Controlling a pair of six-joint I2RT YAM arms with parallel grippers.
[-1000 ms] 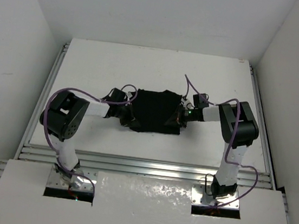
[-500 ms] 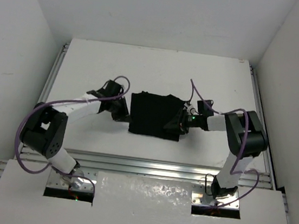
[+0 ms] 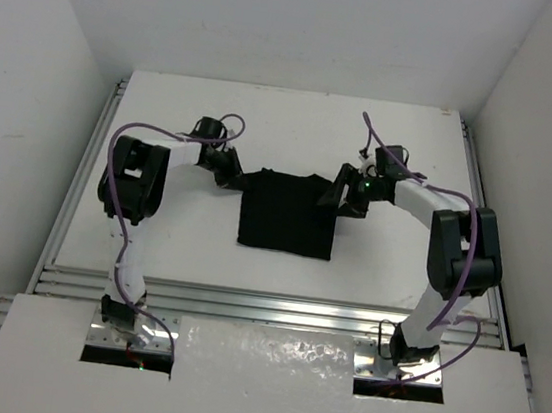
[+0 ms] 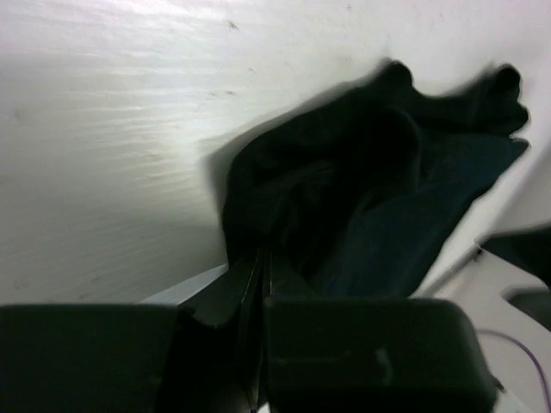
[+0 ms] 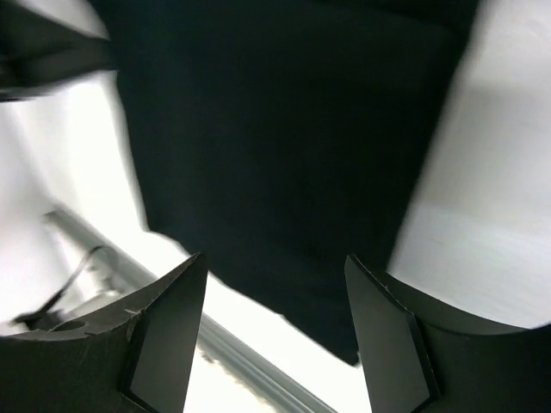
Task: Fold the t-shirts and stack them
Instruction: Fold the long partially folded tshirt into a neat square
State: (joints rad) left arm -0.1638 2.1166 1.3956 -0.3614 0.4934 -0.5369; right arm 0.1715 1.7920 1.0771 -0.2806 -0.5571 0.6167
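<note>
Left gripper [image 3: 228, 168] sits at the far left corner of the t-shirt [image 3: 287, 213], its jaws pressed together; in the left wrist view a bunched ridge of black cloth runs right up into the seam between them, but it is not pinching that corner. The t-shirt lies as a folded, roughly square packet in the middle of the table [image 3: 167, 113], between the two arms. At the far right corner, the right gripper [image 3: 341, 192] is spread wide with nothing between its fingers; its wrist view looks down on flat cloth beyond the tips.

What could go wrong, as I judge it: with neither corner pinched, any pull from the left side would drag the packet sideways or peel the top layer back and undo the fold, because nothing pins the right side. The bunching at the left corner may also set as a crease. On the right, open fingers coming down could catch one layer only and lift it off the rest.

Material and shape: the cloth is soft, matt and deep black, limp enough to rumple into rounded lobes at the far left corner, yet lying smooth with fairly straight edges elsewhere. The table is hard, white and faintly glossy, so cloth should slide on it easily
</note>
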